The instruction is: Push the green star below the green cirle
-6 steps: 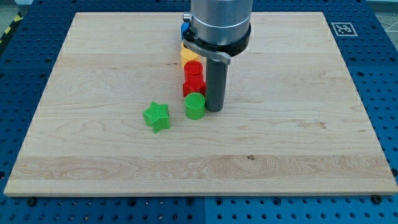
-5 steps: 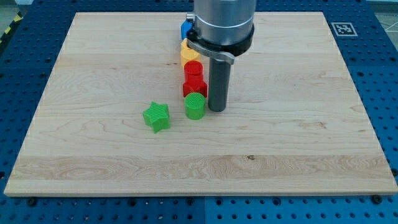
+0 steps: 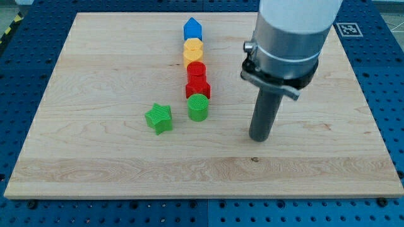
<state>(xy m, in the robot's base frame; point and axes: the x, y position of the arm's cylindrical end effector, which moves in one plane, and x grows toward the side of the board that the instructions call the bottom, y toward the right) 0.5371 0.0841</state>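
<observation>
The green star lies on the wooden board, just left of and slightly below the green circle. The green circle is the bottom block of a vertical column. My tip rests on the board to the right of the green circle and a little lower, well apart from both green blocks.
Above the green circle the column holds a red block, a red circle, two yellow blocks and a blue block. The wooden board sits on a blue perforated table. A marker tag is at the top right corner.
My tip has moved from right beside the green circle to the right and down the view. The blocks have not moved.
</observation>
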